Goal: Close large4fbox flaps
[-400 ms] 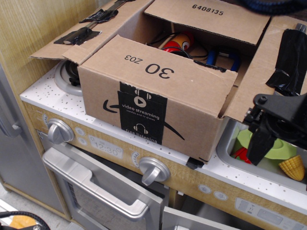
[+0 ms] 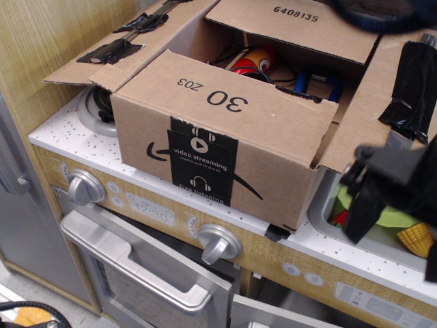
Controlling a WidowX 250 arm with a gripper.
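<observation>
The large4fbox (image 2: 205, 150) stands on the toy kitchen counter, with its smile-arrow logo and "video streaming" tape facing me. The near flap (image 2: 225, 96), printed "30 Z03", is folded in over the opening. The far flap (image 2: 293, 24), printed "6408135", leans partly inward. The left flap (image 2: 116, 48) and the right flap (image 2: 403, 89), both with black tape, lie spread outward. My black gripper (image 2: 375, 195) is blurred at the right edge, below the right flap and over the sink. Its jaws stand wide open.
Red, yellow and blue toys (image 2: 256, 61) lie inside the box. A sink (image 2: 321, 212) at right holds a green plate (image 2: 403, 215) and a toy corn (image 2: 416, 239). A burner (image 2: 95, 113) sits left of the box. Stove knobs (image 2: 218, 242) and the oven handle (image 2: 136, 273) are below.
My gripper has shifted slightly down and to the right and now shows motion blur. The dark shape at the top edge has moved left. The box and flaps are unchanged.
</observation>
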